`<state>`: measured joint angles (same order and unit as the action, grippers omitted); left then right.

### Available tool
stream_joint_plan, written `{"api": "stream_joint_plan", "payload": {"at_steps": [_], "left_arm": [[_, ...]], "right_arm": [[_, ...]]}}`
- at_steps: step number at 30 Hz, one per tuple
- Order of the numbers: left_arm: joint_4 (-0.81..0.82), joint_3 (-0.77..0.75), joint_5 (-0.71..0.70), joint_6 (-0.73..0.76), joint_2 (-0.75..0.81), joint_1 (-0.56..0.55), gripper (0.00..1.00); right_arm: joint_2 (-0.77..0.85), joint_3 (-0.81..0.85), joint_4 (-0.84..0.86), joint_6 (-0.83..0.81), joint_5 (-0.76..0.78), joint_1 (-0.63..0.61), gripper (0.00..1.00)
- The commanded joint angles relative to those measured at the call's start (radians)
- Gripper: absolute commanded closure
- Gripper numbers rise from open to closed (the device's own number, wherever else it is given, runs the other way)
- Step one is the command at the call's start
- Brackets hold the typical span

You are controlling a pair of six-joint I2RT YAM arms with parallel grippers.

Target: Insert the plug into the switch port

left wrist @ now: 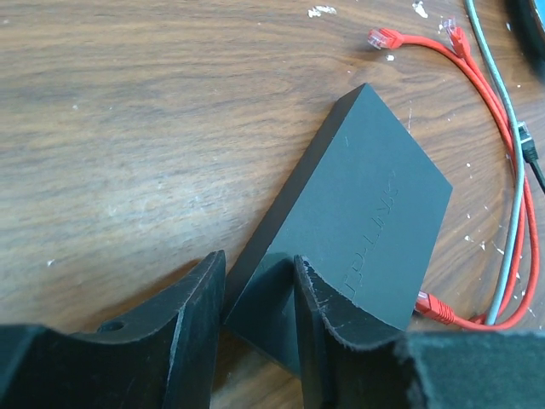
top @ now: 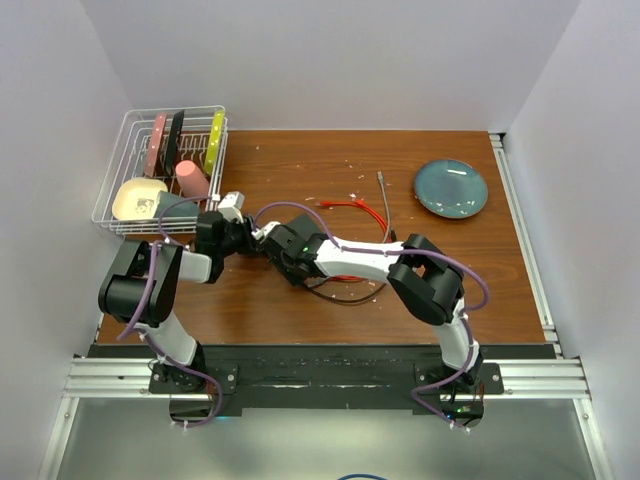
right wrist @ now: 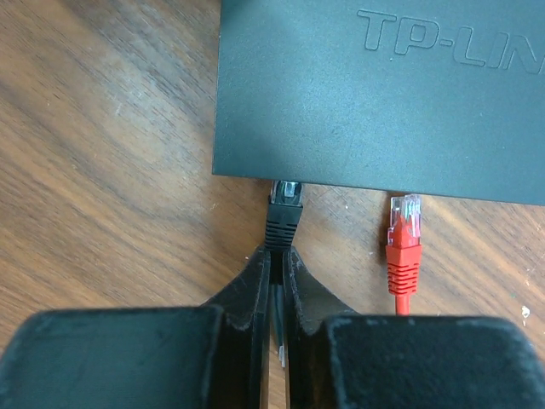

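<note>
My right gripper [right wrist: 277, 256] pinches the black plug [right wrist: 283, 213], tip at the switch [right wrist: 375, 94] edge. My left gripper [left wrist: 258, 262] is closed on the switch's corner. Pushing the plug home remains.

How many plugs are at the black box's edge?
2. A black plug in the right end effector meets the edge of the flat black plastic box; a red plug lies beside it. Others may be hidden.

Brown wood-grain worktop [right wrist: 102, 170] with pale scuffs. Matte dark grey-black switch box [right wrist: 383, 85], lettering embossed in the same tone. Black plug [right wrist: 285, 217] with a clear tip. The second plug [right wrist: 404, 247] has a red boot and a clear tip. Loose red cable [left wrist: 421, 43] and grey cable [left wrist: 491, 60]. Black left fingers [left wrist: 187, 315], black right fingers [right wrist: 247, 298]. Blue-grey plate [top: 451, 188]. White wire rack [top: 108, 170].
</note>
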<state>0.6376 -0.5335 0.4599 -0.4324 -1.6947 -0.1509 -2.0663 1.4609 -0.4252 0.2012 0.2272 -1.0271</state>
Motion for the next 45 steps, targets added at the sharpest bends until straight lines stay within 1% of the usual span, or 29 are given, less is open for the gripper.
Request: {"api": "stream_joint_plan", "payload": {"at_steps": [1,10,15,24,27,31,33,35,38,39,40,42,43,44,45], "left_arm": [[-0.158,0.087,0.178,-0.077,0.0,-0.099,0.65],[-0.161,0.11,0.14,-0.097,0.004,-0.16,0.67],[-0.168,0.125,0.131,-0.103,0.032,-0.17,0.68],[-0.168,0.153,0.122,-0.118,0.07,-0.18,0.7],[-0.165,0.152,0.122,-0.118,0.061,-0.182,0.7],[-0.173,0.147,0.111,-0.117,0.064,-0.182,0.7],[-0.187,0.139,0.099,-0.111,0.066,-0.182,0.67],[-0.202,0.122,0.085,-0.103,0.066,-0.18,0.64],[-0.223,0.109,0.054,-0.1,0.07,-0.179,0.58],[-0.239,0.106,0.036,-0.098,0.078,-0.173,0.54],[-0.246,0.102,0.023,-0.094,0.084,-0.17,0.51],[-0.291,0.087,-0.009,-0.077,0.102,-0.147,0.45],[-0.3,0.081,-0.012,-0.071,0.109,-0.133,0.43],[-0.302,0.081,-0.009,-0.074,0.121,-0.121,0.42],[-0.305,0.079,0.002,-0.074,0.127,-0.104,0.41]], "right_arm": [[-0.067,0.078,0.183,-0.011,-0.023,0.018,1.0],[-0.084,0.193,0.201,-0.02,-0.045,0.018,1.0],[-0.106,0.277,0.189,-0.02,-0.045,0.016,1.0],[-0.14,0.381,0.172,-0.02,-0.037,0.016,1.0],[-0.149,0.397,0.169,-0.016,-0.041,0.016,1.0],[-0.141,0.371,0.169,-0.006,-0.063,0.015,1.0],[-0.132,0.339,0.152,-0.013,-0.052,0.001,1.0],[-0.118,0.319,0.112,-0.026,0.003,-0.019,1.0],[-0.088,0.239,0.101,-0.004,0.0,-0.039,1.0],[-0.075,0.189,0.103,0.006,-0.005,-0.041,1.0],[-0.066,0.164,0.106,0.015,-0.012,-0.041,0.99],[-0.04,0.097,0.112,0.04,-0.026,-0.041,0.96],[-0.035,0.079,0.109,0.047,-0.028,-0.044,0.94],[-0.023,0.064,0.105,0.059,-0.025,-0.042,0.9],[-0.018,0.038,0.103,0.061,-0.02,-0.045,0.82]]}}
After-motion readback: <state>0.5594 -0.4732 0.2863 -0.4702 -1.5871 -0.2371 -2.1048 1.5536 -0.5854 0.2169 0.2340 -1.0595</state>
